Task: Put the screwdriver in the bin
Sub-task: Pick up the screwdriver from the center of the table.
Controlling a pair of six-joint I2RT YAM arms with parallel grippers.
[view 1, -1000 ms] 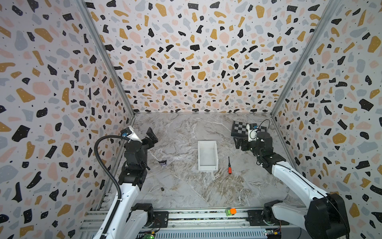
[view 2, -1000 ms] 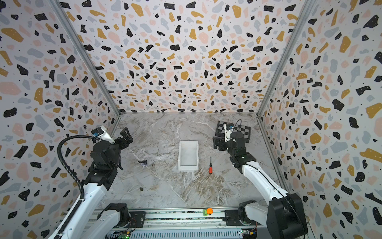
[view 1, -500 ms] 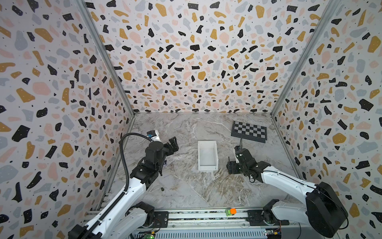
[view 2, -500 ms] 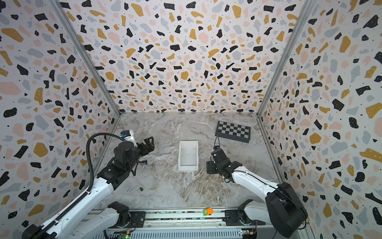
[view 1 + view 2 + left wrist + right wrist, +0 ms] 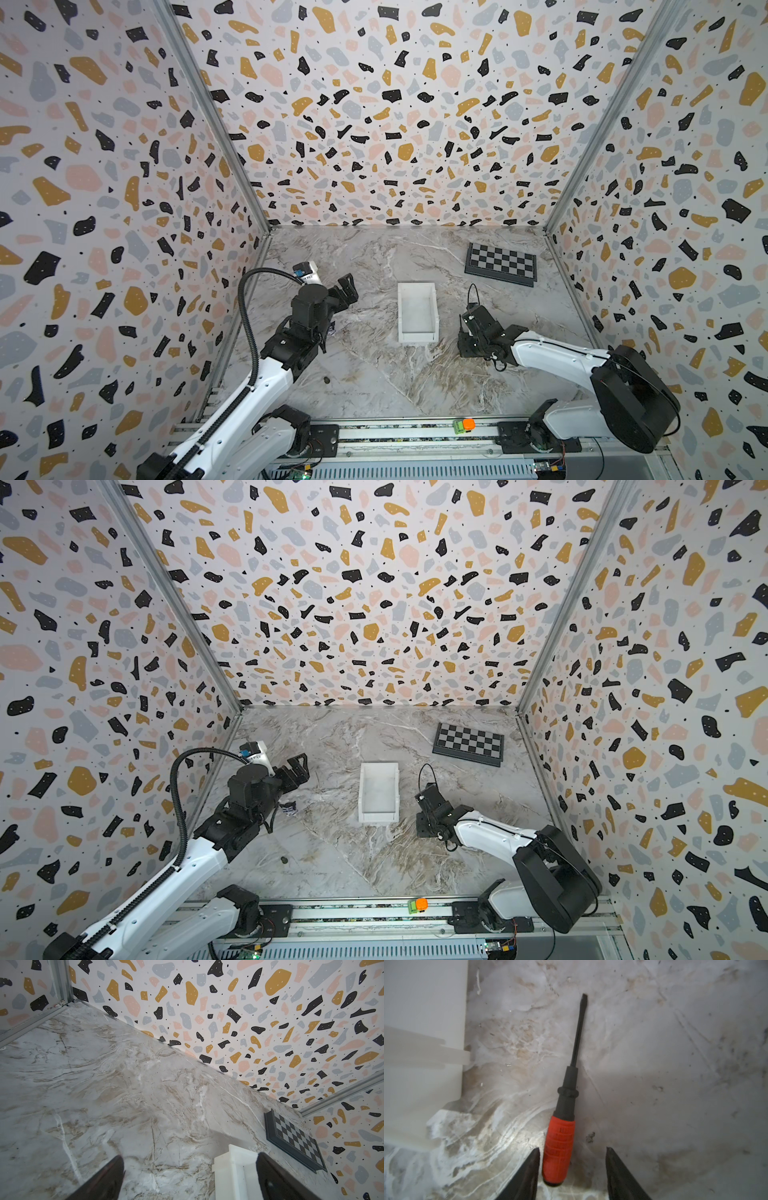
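Straddling screwdriver handle with right tool, spread, nothing pinched yet. Left tool spread too. Bin just beside, empty, so grab, lift, drop all left lol.

left arm: white links, black joints | cable: black, ribbed | right arm: white, black shoulder

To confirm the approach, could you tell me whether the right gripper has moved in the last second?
Yes: the right gripper left the checkered board and came nearer the camera, now beside the bin.
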